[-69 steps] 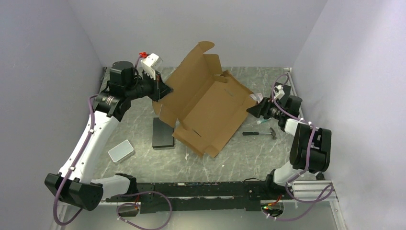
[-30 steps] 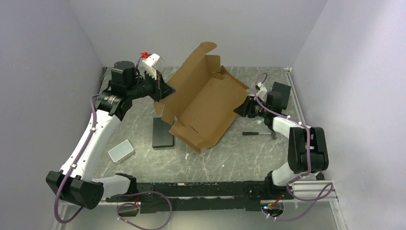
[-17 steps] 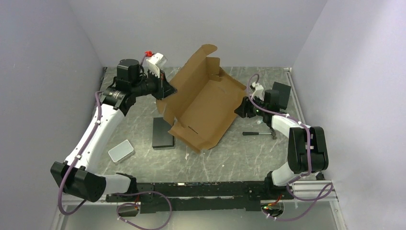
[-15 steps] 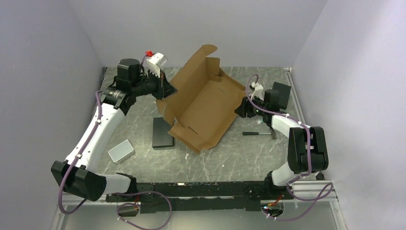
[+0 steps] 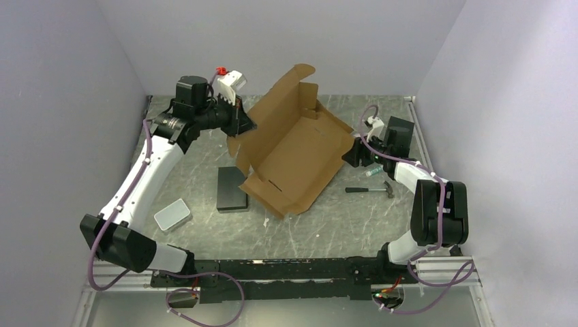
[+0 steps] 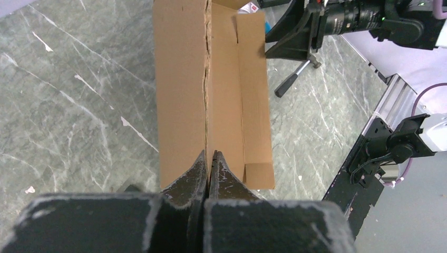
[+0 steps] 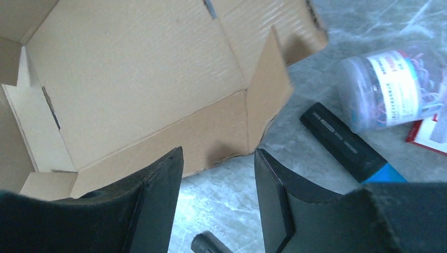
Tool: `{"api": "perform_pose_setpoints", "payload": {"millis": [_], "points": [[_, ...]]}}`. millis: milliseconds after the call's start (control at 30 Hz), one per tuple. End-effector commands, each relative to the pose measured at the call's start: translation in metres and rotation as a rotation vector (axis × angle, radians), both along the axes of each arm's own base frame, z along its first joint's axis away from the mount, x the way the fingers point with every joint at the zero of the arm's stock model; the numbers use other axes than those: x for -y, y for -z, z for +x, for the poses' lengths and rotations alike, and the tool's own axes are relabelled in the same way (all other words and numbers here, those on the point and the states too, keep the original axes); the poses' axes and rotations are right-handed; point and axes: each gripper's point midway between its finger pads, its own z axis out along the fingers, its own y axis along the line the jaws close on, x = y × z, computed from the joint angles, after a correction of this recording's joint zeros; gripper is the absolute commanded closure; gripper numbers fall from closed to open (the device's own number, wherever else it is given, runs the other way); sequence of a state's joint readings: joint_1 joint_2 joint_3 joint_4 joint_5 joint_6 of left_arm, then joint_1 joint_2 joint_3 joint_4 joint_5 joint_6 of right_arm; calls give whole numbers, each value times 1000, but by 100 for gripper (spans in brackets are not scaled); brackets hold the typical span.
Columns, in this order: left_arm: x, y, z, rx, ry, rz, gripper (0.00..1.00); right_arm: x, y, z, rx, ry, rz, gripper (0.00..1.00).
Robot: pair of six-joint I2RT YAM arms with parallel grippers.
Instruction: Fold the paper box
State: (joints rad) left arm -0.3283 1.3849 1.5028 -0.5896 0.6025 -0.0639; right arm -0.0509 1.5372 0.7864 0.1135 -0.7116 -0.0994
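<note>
**Box**: brown corrugated card, die-cut and partly folded. It sits at the centre of the overhead view and is tilted. Its lower corner rests on the desk, and its upper-left flaps are raised toward the back wall. The inside faces up and to the right.

**Left fingers**: pressed together, pinching the box's upper-left edge. In the left wrist view the card runs edge-on from between the tips toward the top of the frame. The arm reaches in from the left of the overhead view.

**Right fingers**: spread apart and holding nothing, at the box's right edge in the overhead view. In the right wrist view the box's low wall and a small raised flap show in the gap beyond the tips. Whether a tip touches the card cannot be told.

**Block**: black and rectangular, flat on the desk just beside the box's lower-left edge.

**Tin**: grey and rounded, at the lower left, apart from the block.

**Hammer**: flat on the desk to the right of the box's lower corner, below the right fingers, with its head to the right.

**Jar**: clear, lying on its side with small coloured items inside. It is at the right edge of the right wrist view, near a box corner.

**Handle**: black with a blue end, on the desk just below the jar.
</note>
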Motion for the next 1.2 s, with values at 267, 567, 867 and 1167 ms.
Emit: {"api": "perform_pose_setpoints", "payload": {"millis": [267,567,867,1167], "points": [[3,-15,10,48,-1,-5,100,-2,-16,1,28,-100,117,46],[3,-17,8,53,-2,-6,100,19,-13,13,29,-11,43,48],[7,-24,4,60,33,-29,100,6,-12,7,59,-93,-13,87],[18,-43,-13,86,127,-88,100,-12,-28,7,195,-135,-210,100]]}}
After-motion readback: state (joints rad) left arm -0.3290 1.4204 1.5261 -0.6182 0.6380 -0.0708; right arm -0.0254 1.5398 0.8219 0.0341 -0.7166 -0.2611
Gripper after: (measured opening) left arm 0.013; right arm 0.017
